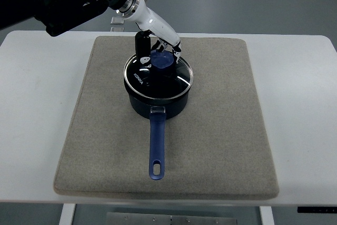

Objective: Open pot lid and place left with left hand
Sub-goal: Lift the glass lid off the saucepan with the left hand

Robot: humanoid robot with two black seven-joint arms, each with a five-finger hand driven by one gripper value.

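Note:
A dark blue pot (158, 104) with a long blue handle (157, 146) stands on a grey mat (221, 130). Its glass lid (171, 80) with a blue knob (162, 59) sits on the pot. My left hand (158, 48) comes in from the upper left and reaches down over the lid. Its fingers are curled around the blue knob. The lid appears to rest on the pot's rim. The right hand is out of view.
The mat lies on a white table (300, 104). A small clear stand (118, 23) shows at the table's far edge behind my arm. Bare mat lies left of the pot (100, 109) and right of it.

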